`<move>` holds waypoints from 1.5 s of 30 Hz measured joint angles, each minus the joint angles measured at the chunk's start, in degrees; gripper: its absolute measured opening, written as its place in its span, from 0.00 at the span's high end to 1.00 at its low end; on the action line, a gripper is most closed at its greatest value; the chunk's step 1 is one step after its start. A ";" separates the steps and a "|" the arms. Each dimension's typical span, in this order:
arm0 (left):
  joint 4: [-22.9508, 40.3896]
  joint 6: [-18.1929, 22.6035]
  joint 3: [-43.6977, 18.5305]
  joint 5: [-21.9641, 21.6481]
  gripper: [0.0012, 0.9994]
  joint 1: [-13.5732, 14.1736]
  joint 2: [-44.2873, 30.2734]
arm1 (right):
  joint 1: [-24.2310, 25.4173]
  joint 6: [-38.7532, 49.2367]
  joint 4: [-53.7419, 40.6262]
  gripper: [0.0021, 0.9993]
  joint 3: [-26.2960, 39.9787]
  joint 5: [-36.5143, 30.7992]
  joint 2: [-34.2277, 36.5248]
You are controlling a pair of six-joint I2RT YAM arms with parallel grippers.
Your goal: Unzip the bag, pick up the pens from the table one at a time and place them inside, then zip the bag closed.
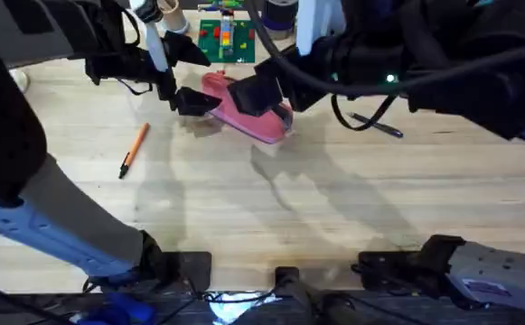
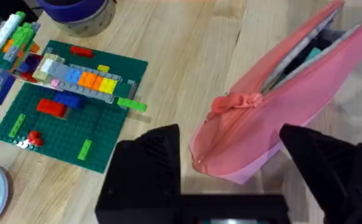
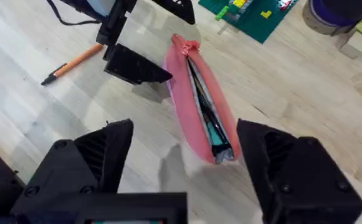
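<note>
1. Left claw (image 2: 230,180) sits at one end of the bag (image 1: 248,108) with its fingers spread wide, the pouch's end lying between them; whether they touch the fabric I cannot tell.
2. Right claw (image 3: 184,155) hovers over the bag's other end, fingers wide apart, gripping nothing.
3. From the right wrist view the zipper looks open along most of the bag's top, dark lining showing, so I judge the unzipping step is at or near its end.
4. The orange pen (image 1: 133,150) lies on the bench (image 1: 244,208) near the bag on the left arm's side; the black pen (image 1: 377,125) lies on the right arm's side, partly under that arm.
5. Next move, as I read it: one claw must steady the mouth while the other descends on a pen and closes across its shaft.
6. Open bench lies toward the arms' bases; a green brick plate (image 2: 68,106) crowds the far side.
</note>
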State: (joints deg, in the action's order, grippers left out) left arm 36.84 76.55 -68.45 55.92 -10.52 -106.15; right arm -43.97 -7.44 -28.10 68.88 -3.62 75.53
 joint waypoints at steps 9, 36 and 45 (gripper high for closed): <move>3.10 0.00 0.00 -0.06 0.01 -0.13 0.15 | 0.00 1.04 -0.05 0.00 0.13 0.28 0.00; 22.75 0.00 -0.02 -12.21 0.01 -2.82 22.53 | 9.91 9.45 -21.36 0.00 27.41 13.99 23.55; 23.19 0.00 -0.02 -12.53 0.01 -2.82 22.53 | 10.03 10.93 -18.70 0.00 27.61 14.19 23.69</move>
State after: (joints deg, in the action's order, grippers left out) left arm 60.03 76.55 -68.47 43.39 -13.34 -83.61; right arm -33.93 3.49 -46.80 96.49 10.57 99.22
